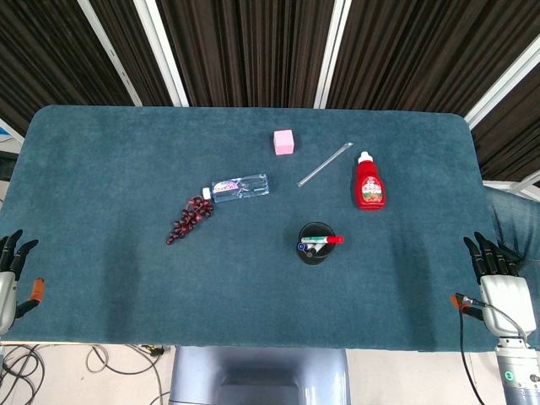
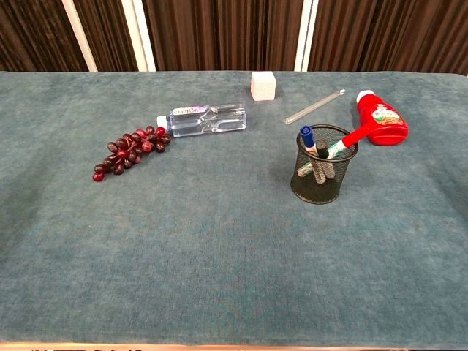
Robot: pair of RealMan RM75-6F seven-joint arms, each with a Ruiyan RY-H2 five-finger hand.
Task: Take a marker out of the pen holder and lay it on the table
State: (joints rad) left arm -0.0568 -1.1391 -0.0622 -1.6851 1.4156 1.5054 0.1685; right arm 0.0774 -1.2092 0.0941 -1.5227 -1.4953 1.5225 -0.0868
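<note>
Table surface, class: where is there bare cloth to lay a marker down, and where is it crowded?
Bare cloth lies in front of the pen holder toward the near edge, and across the near left below the grapes. It is crowded behind the holder, where the ketchup bottle, clear rod, pink cube and water bottle lie. The left robot hand and the right robot hand rest at the table's near corners.

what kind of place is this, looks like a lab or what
Probably a robot test or demo bench, not a home: a table covered in teal cloth, unrelated props like grapes and a ketchup bottle, dark curtains behind.
</note>
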